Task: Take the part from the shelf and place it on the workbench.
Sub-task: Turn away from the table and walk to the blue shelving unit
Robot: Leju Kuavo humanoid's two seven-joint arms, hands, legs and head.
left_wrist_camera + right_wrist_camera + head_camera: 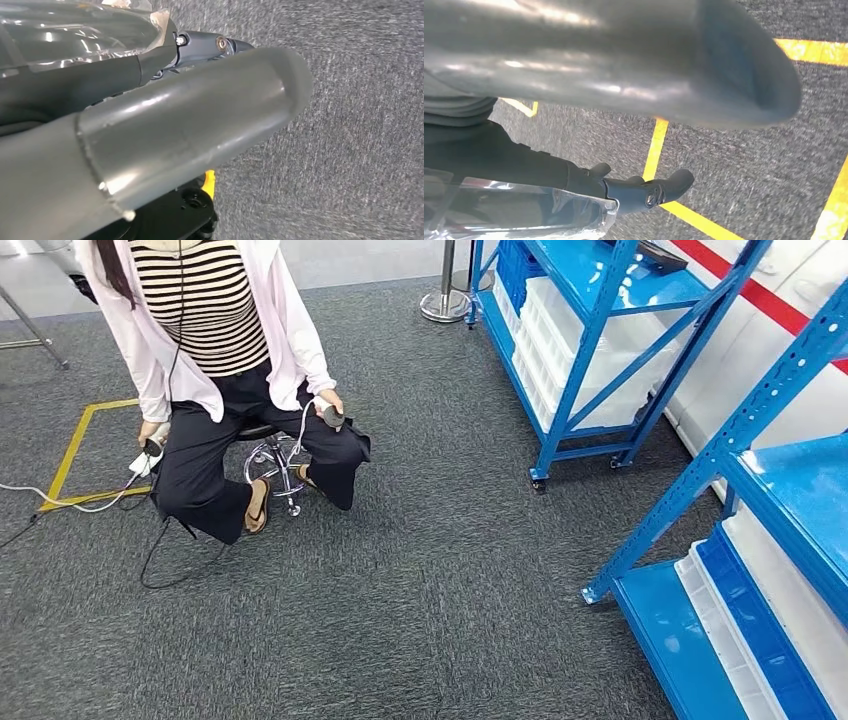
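While both arms hang at the robot's sides, the head view looks down on dark grey carpet [420, 570] with two blue steel shelf racks off to the robot's right: a nearer blue rack [770, 540] at the right edge and a farther blue rack [590, 330] ahead-right, both carrying white and blue plastic bins [590, 350]. No part can be singled out; presumably it sits in or on one of these racks, so the task's thing lies right of and ahead of both arms. Its long axis: cannot tell.

Left robot hand [165, 115]: grey thumb and dark fingers extended over carpet, holding nothing, released. Right robot hand [634, 100]: likewise extended and empty, over yellow floor tape [656, 150].

Judgement: right arm is nearer the racks; a turn toward them is needed before any reach. A seated person in a striped top [215, 360] is ahead-left, well apart from the racks.
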